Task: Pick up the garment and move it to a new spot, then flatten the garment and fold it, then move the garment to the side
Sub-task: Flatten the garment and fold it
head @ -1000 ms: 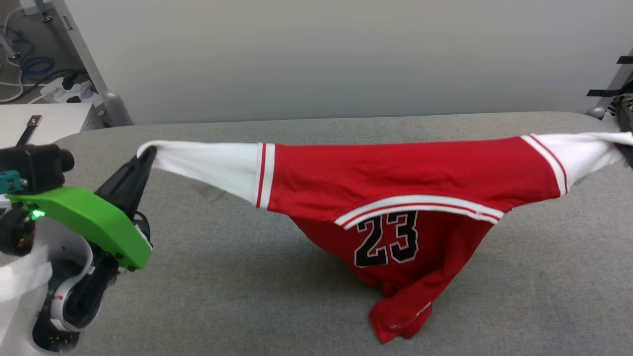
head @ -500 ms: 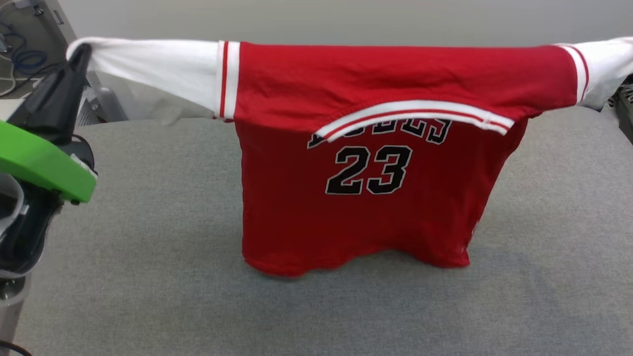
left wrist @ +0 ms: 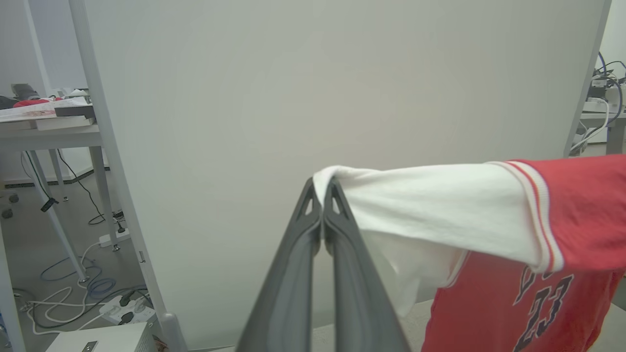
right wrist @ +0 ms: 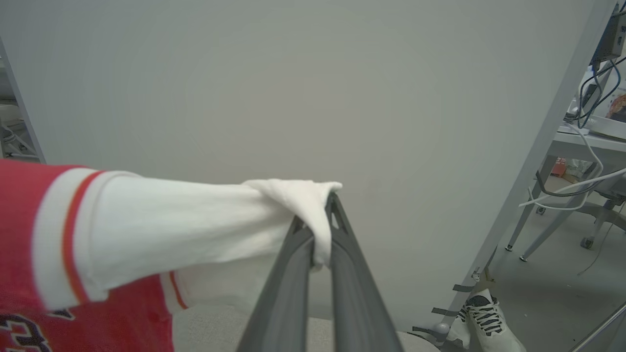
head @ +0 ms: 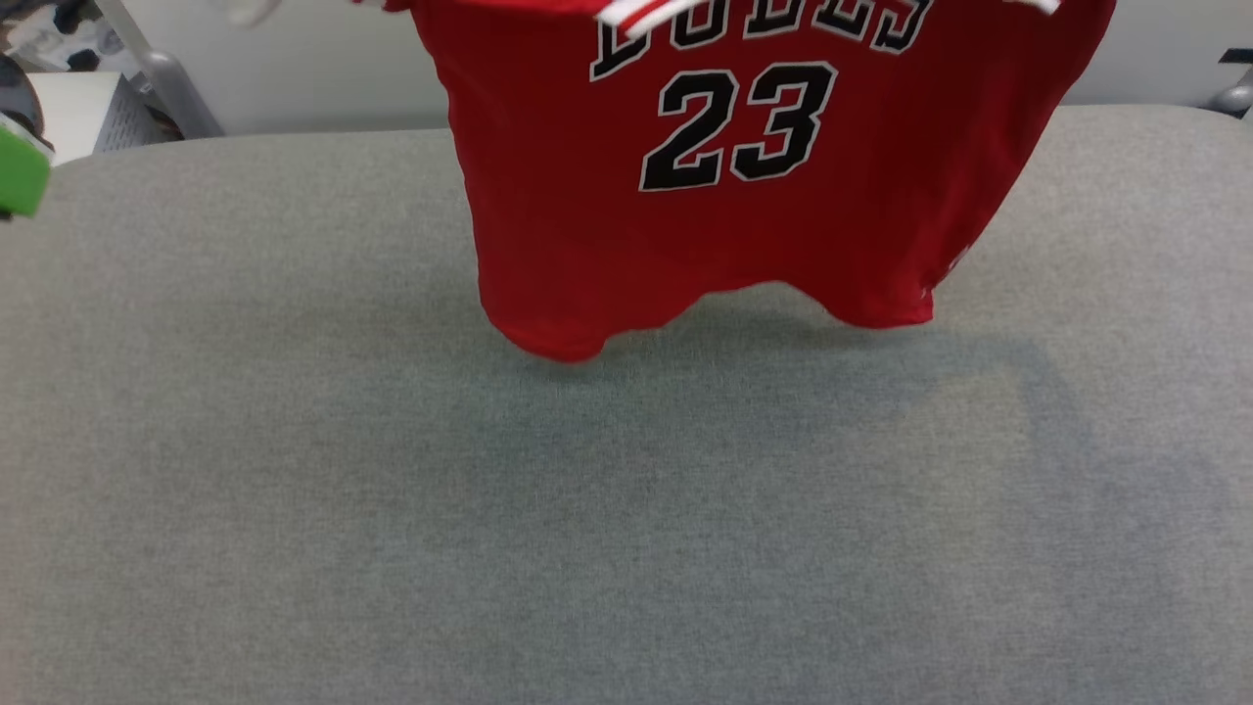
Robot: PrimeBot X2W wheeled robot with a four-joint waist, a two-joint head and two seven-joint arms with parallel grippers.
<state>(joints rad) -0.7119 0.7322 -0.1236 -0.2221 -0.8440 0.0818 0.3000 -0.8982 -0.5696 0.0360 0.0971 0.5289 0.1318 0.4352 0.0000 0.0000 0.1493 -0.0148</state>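
Two thin pinches carried the whole load. In the centre of the left wrist frame, the left gripper (left wrist: 323, 195) had its fingers pressed flat together on the very tip of one white sleeve (left wrist: 430, 205). In the centre of its own frame, the right gripper (right wrist: 318, 215) was clamped on a bunched fold of the other sleeve (right wrist: 186, 220). Between them the garment (head: 685, 225) hung in the upper middle of the head frame, number facing me. Its lower edge (head: 548, 348) appeared clear of the grey table (head: 626, 548), with a shadow spread beneath it.

The grip was my worry. So little cloth sat between the left fingers that I judged any extra spread of the arms, or a sharp swing, could pull the thin fabric free. With one sleeve lost, the shirt would swing down and heap up, and the flattening would have to begin again.

Laying it down carried a second risk. The lower edge bowed, its corner at centre-left hanging lower than the one at right. I reckoned that corner would land first and tuck under unless the shirt was dragged as it came down. The shirt's top also ran off the upper edge of the head frame, so I could judge the shoulder line only from the wrist frames.
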